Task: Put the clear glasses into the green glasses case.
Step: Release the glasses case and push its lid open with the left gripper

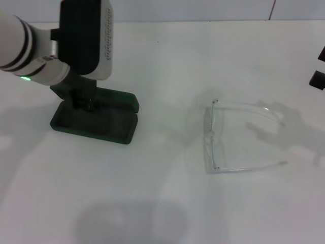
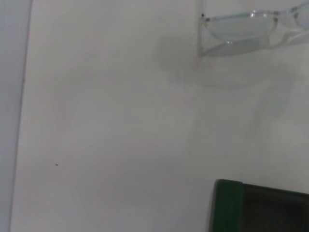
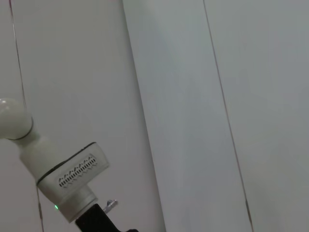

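Note:
The clear glasses (image 1: pixel 238 137) lie on the white table right of centre, arms unfolded and pointing right. In the left wrist view the clear glasses (image 2: pixel 241 26) are seen at the picture's edge. The green glasses case (image 1: pixel 96 119) rests at the left with its dark lining facing up, and one corner of the green glasses case (image 2: pixel 260 208) appears in the left wrist view. My left gripper (image 1: pixel 81 101) hangs right over the case's back part, touching or nearly touching it. Only a black bit of my right gripper (image 1: pixel 319 68) peeks in at the far right edge, well away from the glasses.
The white table (image 1: pixel 162 203) carries soft shadows in front. Its back edge meets a pale wall (image 1: pixel 203 10). The right wrist view shows wall panels and the left arm's white wrist (image 3: pixel 67 179) in the distance.

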Robot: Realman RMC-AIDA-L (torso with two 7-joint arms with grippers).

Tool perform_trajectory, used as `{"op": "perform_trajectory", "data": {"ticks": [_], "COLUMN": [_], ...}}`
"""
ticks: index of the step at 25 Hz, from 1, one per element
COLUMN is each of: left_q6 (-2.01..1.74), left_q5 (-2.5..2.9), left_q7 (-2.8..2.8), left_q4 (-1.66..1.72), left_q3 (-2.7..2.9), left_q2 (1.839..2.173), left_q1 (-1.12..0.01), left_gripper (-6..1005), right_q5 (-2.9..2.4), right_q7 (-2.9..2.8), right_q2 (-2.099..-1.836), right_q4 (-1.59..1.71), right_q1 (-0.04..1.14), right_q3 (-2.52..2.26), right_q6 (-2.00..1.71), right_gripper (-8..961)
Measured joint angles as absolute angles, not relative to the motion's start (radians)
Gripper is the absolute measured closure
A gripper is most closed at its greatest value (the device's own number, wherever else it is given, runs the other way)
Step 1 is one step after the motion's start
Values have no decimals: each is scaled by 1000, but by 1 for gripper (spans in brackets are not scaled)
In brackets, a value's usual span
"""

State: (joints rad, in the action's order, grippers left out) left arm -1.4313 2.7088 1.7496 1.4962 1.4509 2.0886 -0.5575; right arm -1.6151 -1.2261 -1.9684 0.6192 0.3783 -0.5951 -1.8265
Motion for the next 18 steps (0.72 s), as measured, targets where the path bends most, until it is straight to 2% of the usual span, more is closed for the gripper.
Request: {"op": "perform_trajectory", "data": {"ticks": [11, 18], "left_q6": [-1405, -1406], "left_q5": [2729, 2732], "left_q7": [1755, 1755], "left_q4": [1352, 1346], "left_q3": [1462, 1462], "left_q2": [2089, 2088], "left_q1": [-642, -644], "left_gripper": [374, 481], "right_q5": [-1597, -1589], "right_q7": [-1188, -1185], "right_q2": [-1957, -1955], "right_q4": [570, 569], "right_q1": [369, 364], "right_q3": [-571, -571], "right_q6": [-1856, -1861], "right_gripper": [253, 257]}}
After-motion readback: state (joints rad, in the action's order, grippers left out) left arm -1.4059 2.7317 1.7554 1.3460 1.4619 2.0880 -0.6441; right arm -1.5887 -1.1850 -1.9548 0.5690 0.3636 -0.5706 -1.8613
